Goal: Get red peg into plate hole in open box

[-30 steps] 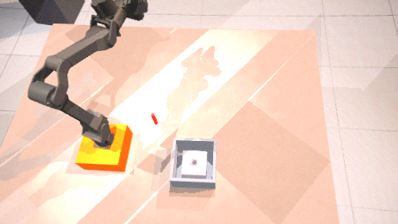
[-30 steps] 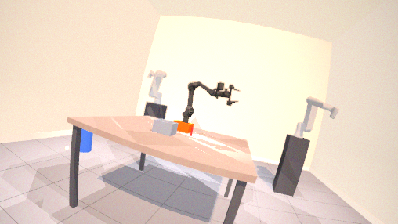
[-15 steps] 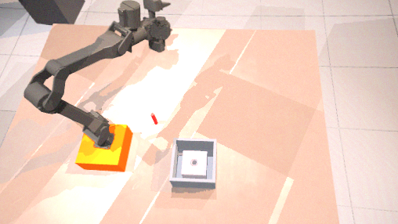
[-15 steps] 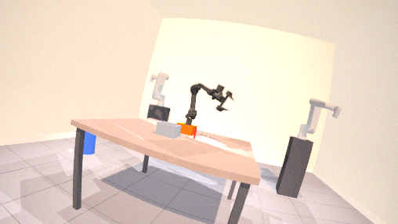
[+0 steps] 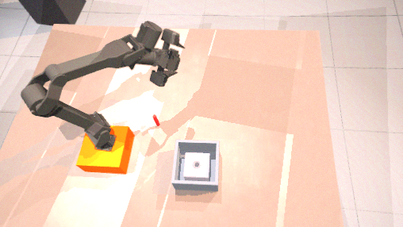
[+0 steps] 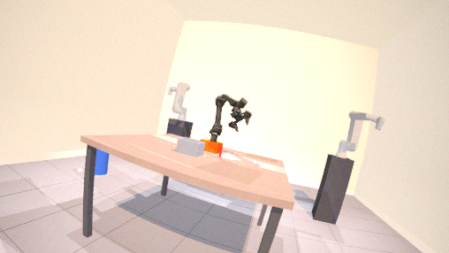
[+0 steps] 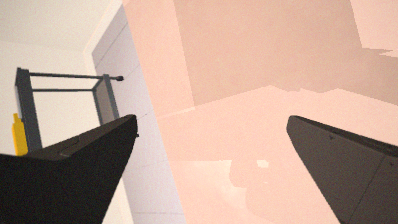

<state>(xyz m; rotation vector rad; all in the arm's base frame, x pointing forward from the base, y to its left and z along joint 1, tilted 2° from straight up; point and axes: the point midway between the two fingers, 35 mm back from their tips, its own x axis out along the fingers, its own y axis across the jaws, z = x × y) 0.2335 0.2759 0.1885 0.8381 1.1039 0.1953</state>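
The red peg point(image 5: 156, 121) point(image 6: 220, 151) stands upright on the tabletop point(image 5: 254, 175) point(image 6: 190, 170) point(image 7: 225, 60), between the orange block point(image 5: 105, 152) point(image 6: 211, 146) bearing the arm point(image 5: 83, 65) point(image 6: 218, 116) and the open grey box point(image 5: 196, 187) point(image 6: 190, 147). Inside the box, a pale plate point(image 5: 190, 173) shows its round hole unfilled; the walls surround it. The pincer point(image 5: 178, 59) point(image 6: 242, 122) point(image 7: 213, 122) hangs above the tabletop, spread wide, gripping nothing, apart from the peg.
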